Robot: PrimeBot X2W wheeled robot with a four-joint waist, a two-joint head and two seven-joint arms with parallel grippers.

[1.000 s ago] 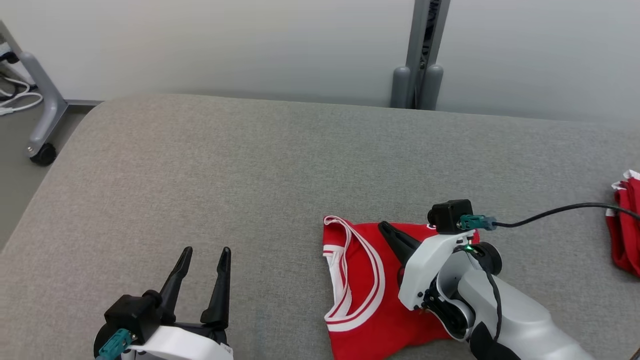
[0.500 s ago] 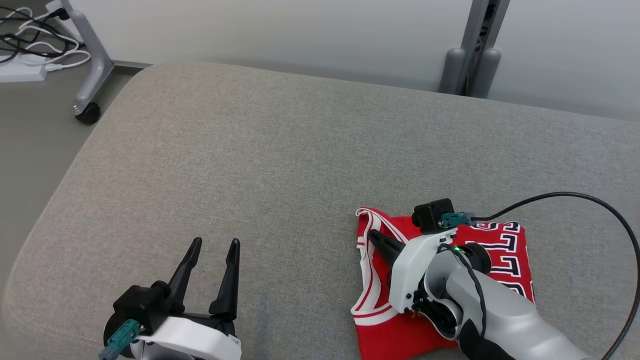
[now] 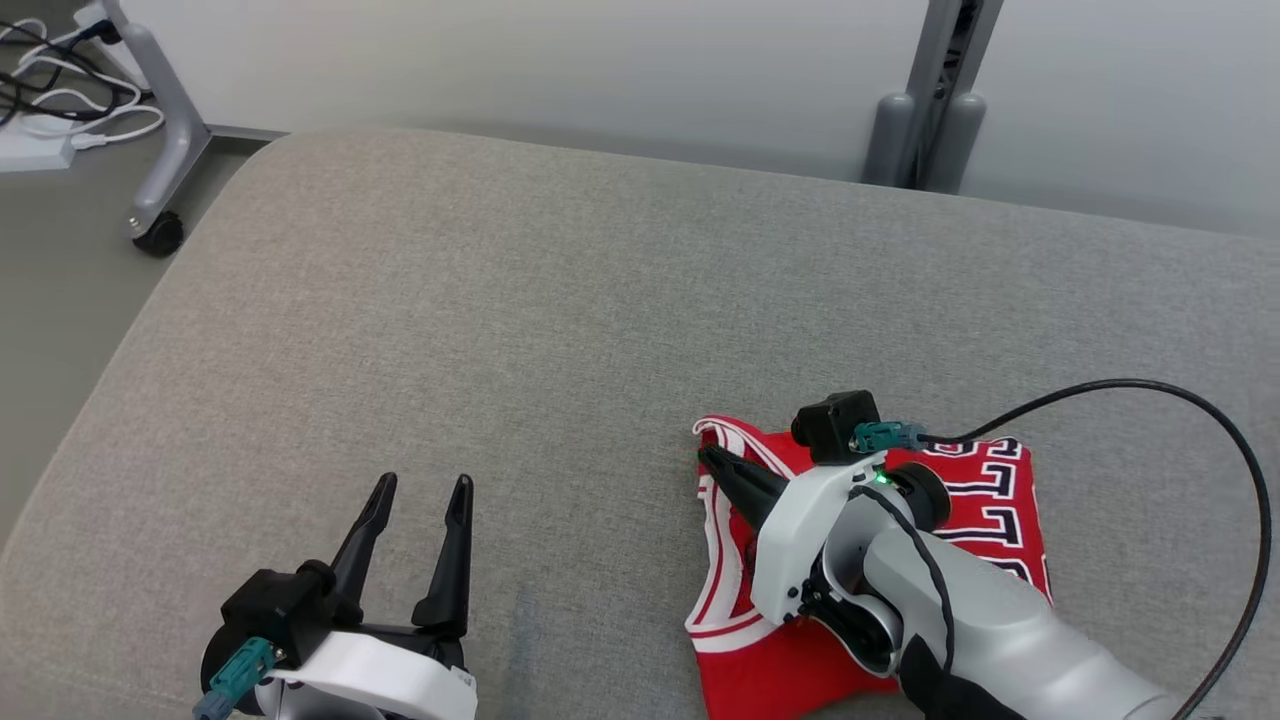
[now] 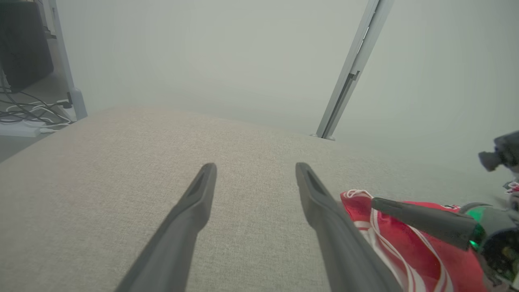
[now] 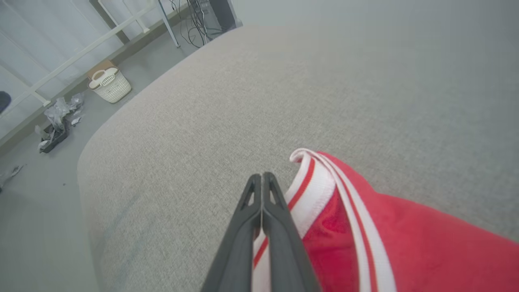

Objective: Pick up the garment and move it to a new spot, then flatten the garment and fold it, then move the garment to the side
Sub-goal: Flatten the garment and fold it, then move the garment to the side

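The garment [image 3: 985,500] is a red jersey with white trim and dark lettering, folded into a rough square on the grey padded surface [image 3: 560,300]. My right gripper [image 3: 708,458] is shut, and its tips lie over the jersey's trimmed left edge. In the right wrist view the fingers [image 5: 261,175] are pressed together with no cloth between them, beside the jersey's [image 5: 405,227] white band. My left gripper [image 3: 423,485] is open over bare surface at the lower left, apart from the jersey. The left wrist view shows its spread fingers [image 4: 255,166] with the jersey [image 4: 405,251] to the right.
A grey post [image 3: 925,100] stands behind the surface's far edge. A wheeled stand leg [image 3: 160,130] and cables [image 3: 40,90] are on the floor at the far left. A black cable [image 3: 1150,390] loops from my right wrist. A white basket [image 5: 109,84] sits on the floor.
The head view has swung, so the surface's left edge shows and a red cloth at the far right has left the picture. My shut right gripper has moved a little left, to the jersey's left edge.
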